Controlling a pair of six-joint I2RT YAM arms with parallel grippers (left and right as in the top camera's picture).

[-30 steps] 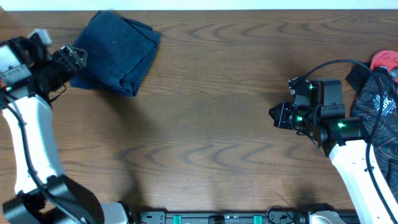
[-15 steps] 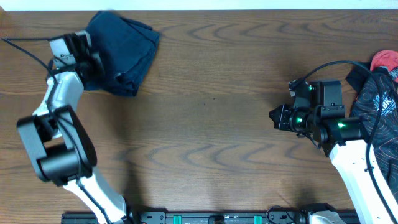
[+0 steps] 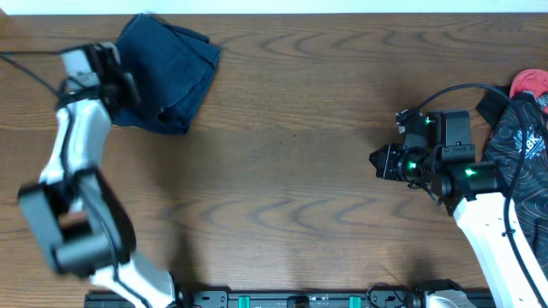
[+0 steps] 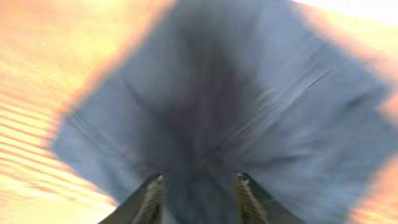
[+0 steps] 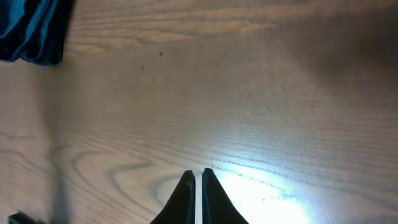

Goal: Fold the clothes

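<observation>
- The left gripper (image 4: pixel 199 179) has swung in from the table's left edge and now hangs over the clothes (image 3: pixel 175 64), fingers apart, holding nothing.
- The clothes lie folded at the far-left corner, unmoved; this fold looks finished.
- The right gripper (image 3: pixel 382 161) stays narrow and empty near the right edge.

White arm links (image 3: pixel 75 141), black joints (image 3: pixel 73 235); green LEDs (image 3: pixel 411 162), black cable (image 3: pixel 462 85), dark tapered right gripper (image 5: pixel 198 173).

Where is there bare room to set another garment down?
The broad middle of the table is bare, between the folded navy bundle at far left and the right gripper. Crowded: that far-left corner, where the left gripper hangs over the bundle, and the right edge, with dark patterned cloth.
</observation>
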